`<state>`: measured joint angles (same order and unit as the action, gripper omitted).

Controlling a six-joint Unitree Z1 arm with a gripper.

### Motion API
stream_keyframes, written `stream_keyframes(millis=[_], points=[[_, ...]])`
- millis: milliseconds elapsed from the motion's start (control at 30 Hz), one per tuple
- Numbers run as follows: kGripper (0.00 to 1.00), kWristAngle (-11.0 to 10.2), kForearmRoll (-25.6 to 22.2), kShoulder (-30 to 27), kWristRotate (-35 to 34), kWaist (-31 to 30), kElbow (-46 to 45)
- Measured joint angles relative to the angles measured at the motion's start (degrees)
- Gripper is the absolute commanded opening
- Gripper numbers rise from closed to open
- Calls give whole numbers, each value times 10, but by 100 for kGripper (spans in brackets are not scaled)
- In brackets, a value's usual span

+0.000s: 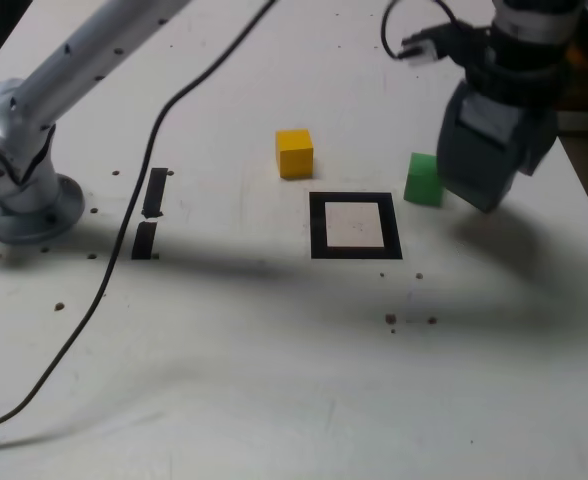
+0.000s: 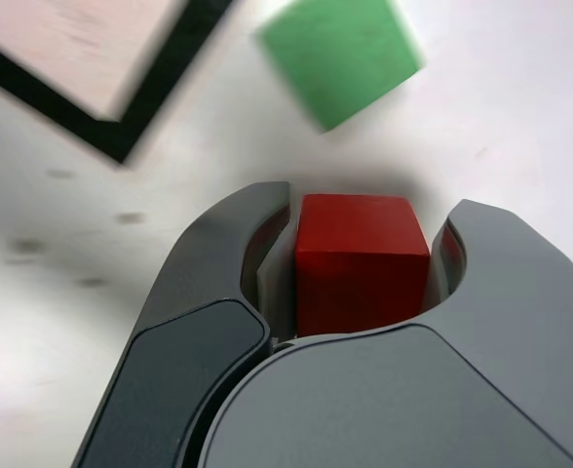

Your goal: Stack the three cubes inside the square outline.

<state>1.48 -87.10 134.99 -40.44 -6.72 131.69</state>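
Right now the gripper (image 2: 362,283) has a red cube (image 2: 362,273) sitting between its two curved fingers, deep in the throat of the jaws. On one side the cube seems to touch the pad; on the other a thin gap may remain, though the wrist view is too blurred there to be sure, but the raised cube is held.

From the exterior view, the gripper (image 1: 486,190) is raised clear of the table (image 1: 274,380), on the exterior view's right of the green cube (image 1: 423,180) and near it. That cube stands just off the right upper corner of the square outline (image 1: 355,226), whose white centre is bare. A yellow cube (image 1: 294,153) rests beyond the outline, apart from it.

Probably the step in hand is taking the red cube to the outline as the base of the stack. To do it well, the jaws should press evenly on two opposite faces all the way. Keep it high enough to pass clear of the green cube. Then set it flat in the white middle, square with the tape, so later cubes have a level seat.
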Motion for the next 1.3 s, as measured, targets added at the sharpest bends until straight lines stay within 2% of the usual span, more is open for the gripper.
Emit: stream_keyframes(millis=[100, 267, 400, 533, 700, 767, 1100, 1300], points=[[17, 11, -31, -46, 61, -8, -54], [18, 12, -31, -119, 166, -14, -149], [18, 8, -3, -178, 237, -29, -233], [18, 10, 63, -226, 234, -52, -314], [18, 22, 146, -229, 234, -66, -415], [18, 21, 151, -229, 234, -67, -455], [18, -9, 181, -224, 249, -52, -488], [18, -12, 211, -195, 269, -40, -487]])
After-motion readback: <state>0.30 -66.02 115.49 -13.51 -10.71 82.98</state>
